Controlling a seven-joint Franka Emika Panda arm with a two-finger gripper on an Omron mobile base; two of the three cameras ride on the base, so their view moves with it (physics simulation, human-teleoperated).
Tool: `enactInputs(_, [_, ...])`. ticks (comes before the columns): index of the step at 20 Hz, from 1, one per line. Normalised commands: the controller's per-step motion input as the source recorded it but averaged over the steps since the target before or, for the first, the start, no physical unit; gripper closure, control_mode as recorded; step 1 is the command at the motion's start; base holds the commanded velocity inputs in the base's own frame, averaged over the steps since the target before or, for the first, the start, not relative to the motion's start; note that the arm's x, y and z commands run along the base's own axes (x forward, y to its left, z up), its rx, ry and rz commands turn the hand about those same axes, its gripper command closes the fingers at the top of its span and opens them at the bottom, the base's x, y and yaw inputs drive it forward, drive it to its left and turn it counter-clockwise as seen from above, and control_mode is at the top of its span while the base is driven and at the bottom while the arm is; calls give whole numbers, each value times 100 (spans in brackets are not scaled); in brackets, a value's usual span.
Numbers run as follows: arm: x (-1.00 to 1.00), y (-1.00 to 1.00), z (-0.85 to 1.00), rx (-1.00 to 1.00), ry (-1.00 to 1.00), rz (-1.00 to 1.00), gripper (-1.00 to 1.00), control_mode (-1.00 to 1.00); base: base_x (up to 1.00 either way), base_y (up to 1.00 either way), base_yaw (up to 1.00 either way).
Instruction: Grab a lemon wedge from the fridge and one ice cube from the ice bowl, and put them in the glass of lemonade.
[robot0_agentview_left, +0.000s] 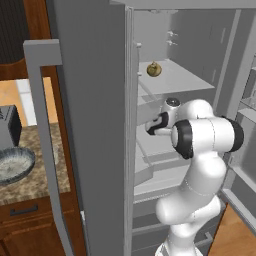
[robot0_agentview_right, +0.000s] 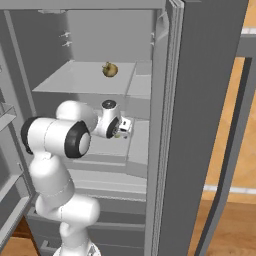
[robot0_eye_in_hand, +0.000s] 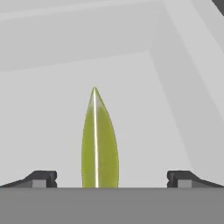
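Seen from the hand, the two small dark finger tips of the gripper (robot0_eye_in_hand: 111, 179) stand wide apart with nothing clamped, and a slim, pointed yellow-green lemon wedge (robot0_eye_in_hand: 99, 144) stands upright on the pale grey shelf floor between them, a little nearer the left tip. From the base, the white arm reaches into the open tall grey steel fridge (robot0_agentview_left: 90, 100) with its gripper (robot0_agentview_left: 154, 126) low over a middle shelf; above and beyond it, a small rounded dull yellow-olive fruit (robot0_agentview_left: 154, 69) sits on the upper shelf, and well off to its left a wide shallow dark grey ice bowl (robot0_agentview_left: 15, 165) rests on the speckled counter
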Motion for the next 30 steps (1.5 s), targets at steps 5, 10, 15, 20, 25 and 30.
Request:
enactInputs(5, [24,1,-25,0,2,0,-100,-100,0,0,0])
enactInputs(10, [10,0,-18,0,0,1,-100,-100,0,0,0])
enactInputs(15, [0,2,-31,0,4,0,-100,-100,0,0,0])
enactInputs(20, [0,5,-38,0,2,0,100,-100,0,0,0])
enactInputs(25, [0,1,-37,0,1,0,100,-100,0,0,0])
enactInputs(30, [0,7,-46,0,2,0,100,-100,0,0,0])
